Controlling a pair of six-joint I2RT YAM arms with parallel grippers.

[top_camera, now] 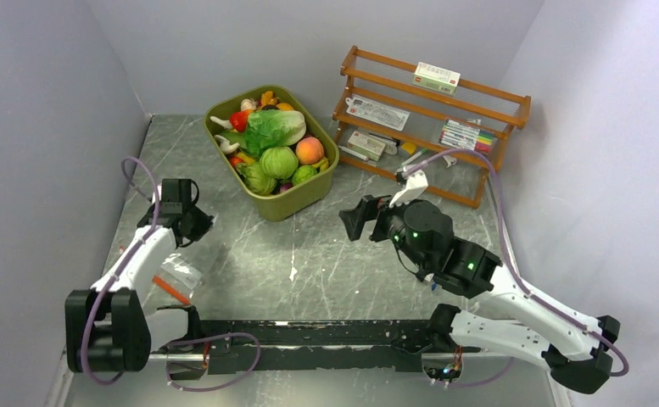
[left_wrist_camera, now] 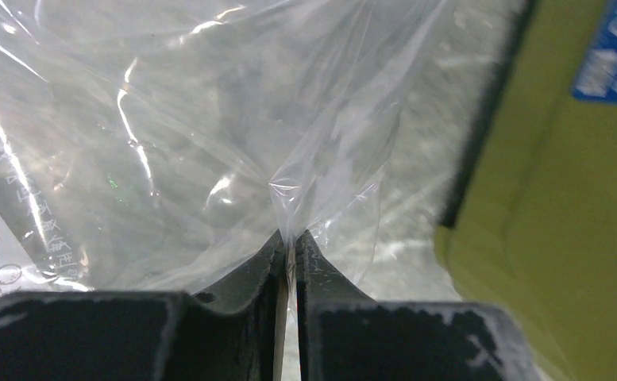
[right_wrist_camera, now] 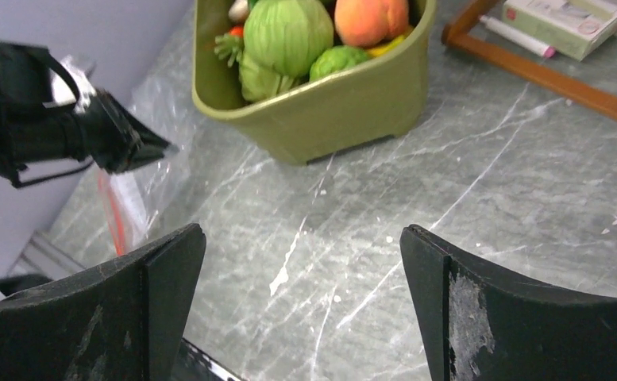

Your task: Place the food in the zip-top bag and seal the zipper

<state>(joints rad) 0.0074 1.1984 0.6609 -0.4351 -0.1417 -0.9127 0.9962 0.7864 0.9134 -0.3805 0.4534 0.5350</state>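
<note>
The clear zip-top bag point(top_camera: 180, 273) lies on the left of the table, its orange-red zipper point(top_camera: 171, 290) at the near end. My left gripper point(top_camera: 203, 224) is shut on a fold of the bag's film point(left_wrist_camera: 289, 198), held just beside the tub. The food sits in the olive-green tub point(top_camera: 302, 197): a round cabbage point(top_camera: 279, 161), a leafy lettuce point(top_camera: 273, 127) and a peach point(top_camera: 309, 150). My right gripper point(top_camera: 353, 222) is open and empty, hovering right of the tub. In the right wrist view point(right_wrist_camera: 301, 230) it faces the tub point(right_wrist_camera: 329, 111), the bag point(right_wrist_camera: 142, 194) and the left gripper point(right_wrist_camera: 158, 148).
A wooden rack point(top_camera: 478, 108) with boxes and pens stands at the back right. Grey walls close in on the left, back and right. The tub's wall point(left_wrist_camera: 559, 230) is close to the right of my left fingers.
</note>
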